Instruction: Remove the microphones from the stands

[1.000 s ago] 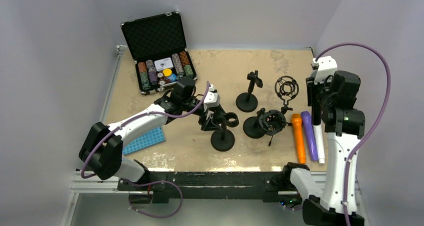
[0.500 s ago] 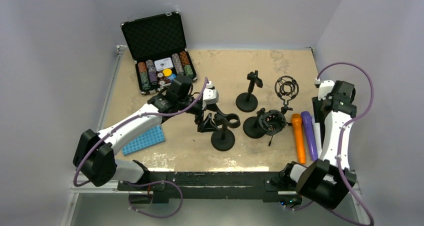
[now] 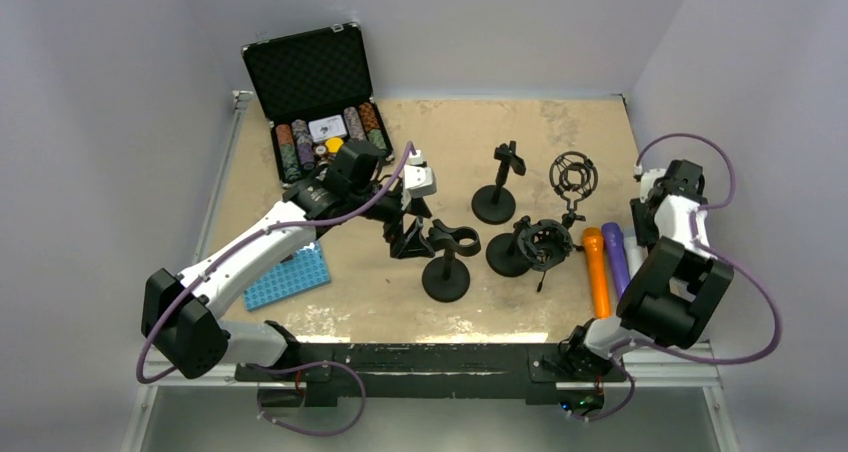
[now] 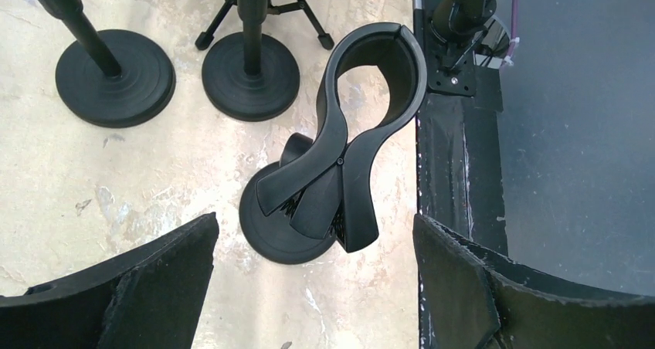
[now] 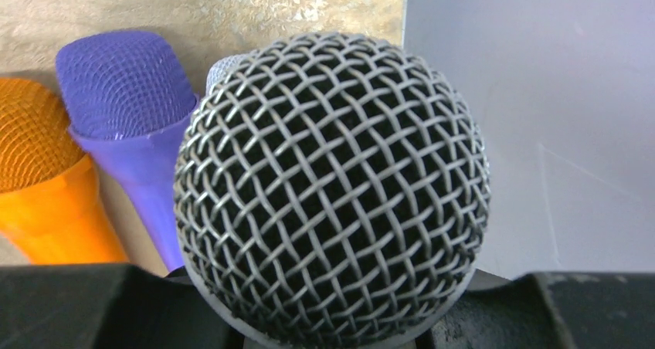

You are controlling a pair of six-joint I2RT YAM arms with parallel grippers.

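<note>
My right gripper is shut on a black microphone with a silver mesh head. It holds the microphone low at the table's right edge, next to the purple microphone and the orange microphone. The clip stand stands at mid-table, and its clip is empty. My left gripper is open and empty, hovering just left of that stand with its fingers spread wide.
The orange and purple microphones lie side by side at the right. Three more black stands stand mid-table. An open poker chip case sits at the back left and a blue tray at the front left.
My right arm has folded down toward the table's right edge with the black microphone. My left gripper has drawn back a little up and left from the clip stand.
</note>
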